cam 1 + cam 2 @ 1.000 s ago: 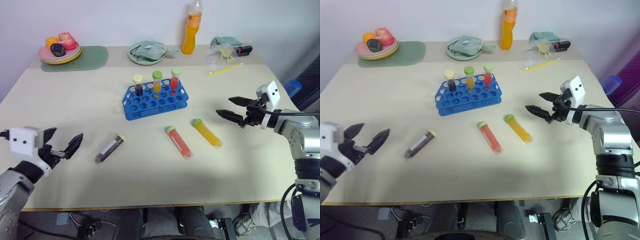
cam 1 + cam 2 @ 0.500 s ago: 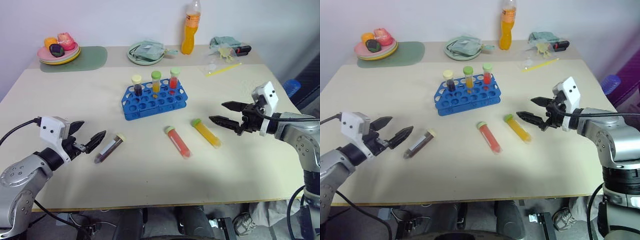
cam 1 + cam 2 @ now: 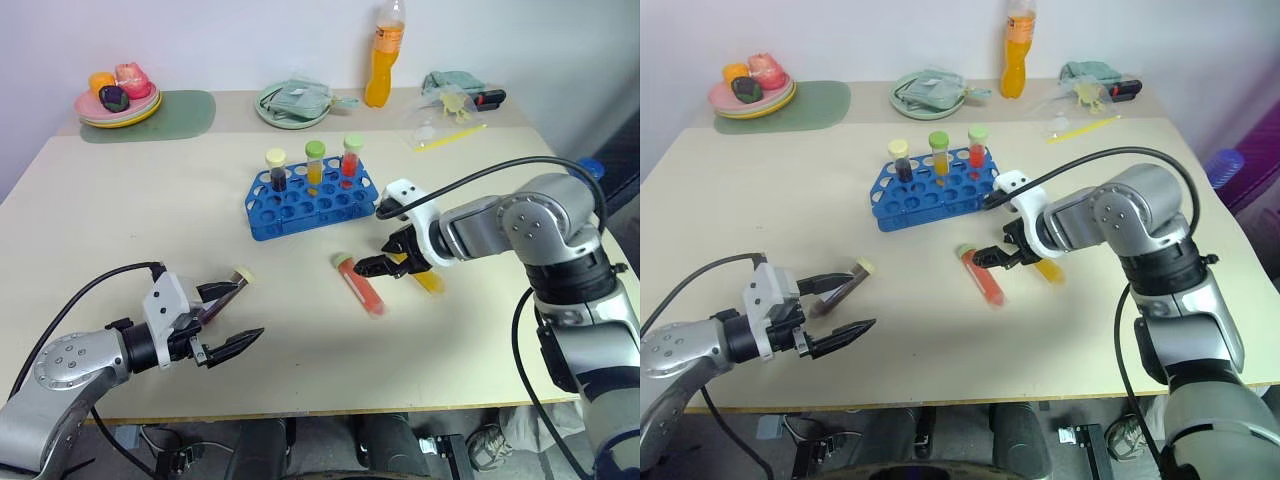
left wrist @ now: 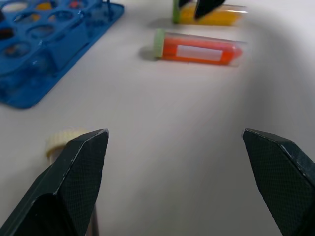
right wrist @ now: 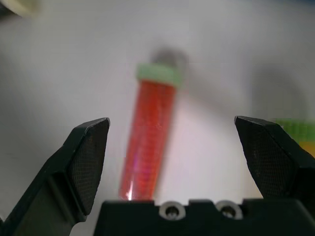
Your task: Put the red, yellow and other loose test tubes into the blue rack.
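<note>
The blue rack (image 3: pixel 310 202) stands mid-table with three capped tubes upright in its back row. In front of it lie the red tube (image 3: pixel 361 287) with a green cap and the yellow tube (image 3: pixel 431 282), which my right arm partly covers. My right gripper (image 3: pixel 384 256) hangs open, tilted down just above the red tube's capped end (image 5: pixel 157 73). To the left lies the dark maroon tube, its pale cap (image 3: pixel 240 274) showing. My left gripper (image 3: pixel 233 316) is open beside it, one finger crossing over the tube's body. The left wrist view shows the red tube (image 4: pixel 198 49) ahead.
Along the back edge are a tall orange drink bottle (image 3: pixel 384 58), a green plate (image 3: pixel 268 112) holding a cloth, stacked plates (image 3: pixel 120 112) with toy food on a green mat (image 3: pixel 185 112), and a yellow stick (image 3: pixel 448 138) with small items at the back right.
My left gripper swung right to the maroon tube. My right gripper moved left past the yellow tube and tipped down over the red tube. Both stayed open.
</note>
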